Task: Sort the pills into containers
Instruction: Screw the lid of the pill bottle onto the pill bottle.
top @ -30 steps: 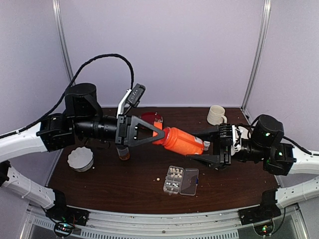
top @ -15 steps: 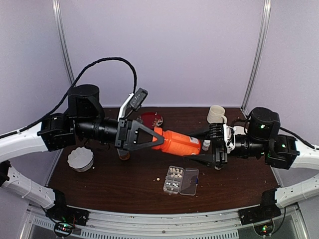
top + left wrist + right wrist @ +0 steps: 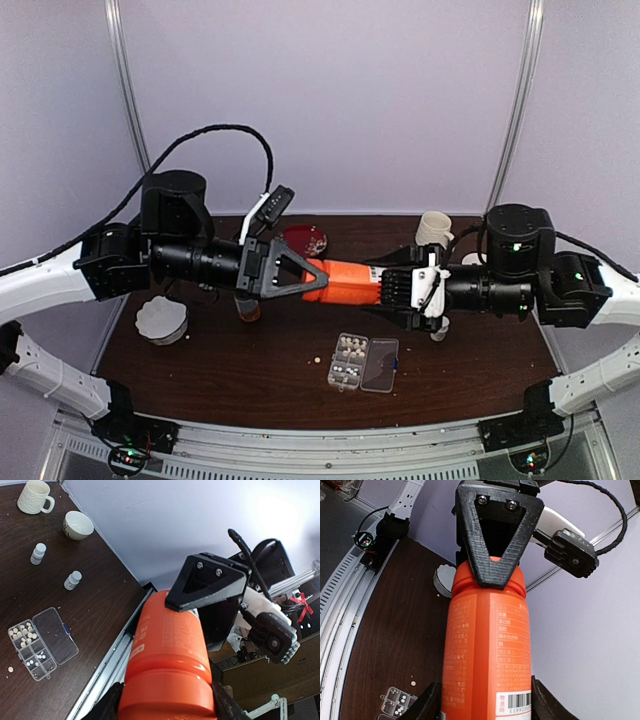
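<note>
An orange bottle (image 3: pixel 345 281) hangs level above the table. My left gripper (image 3: pixel 300 275) is shut on its orange cap (image 3: pixel 167 695). My right gripper (image 3: pixel 400 290) is closed on the bottle's base end (image 3: pixel 487 655), one finger close along each side. The containers, compartments of a clear organiser box (image 3: pixel 362 362) with its lid open flat, lie on the table below. Pills (image 3: pixel 22 632) sit in several compartments. One loose pill (image 3: pixel 317 360) lies left of the box.
A white ribbed cup (image 3: pixel 162 320) stands at the left, a red dish (image 3: pixel 303 240) and a cream mug (image 3: pixel 433 230) at the back. Two small white bottles (image 3: pixel 38 553) (image 3: pixel 73 580) and a bowl (image 3: pixel 78 525) stand near the mug.
The right gripper has moved left and turned while holding the bottle's base end. Both arms have levelled the bottle, which was tilted before.
</note>
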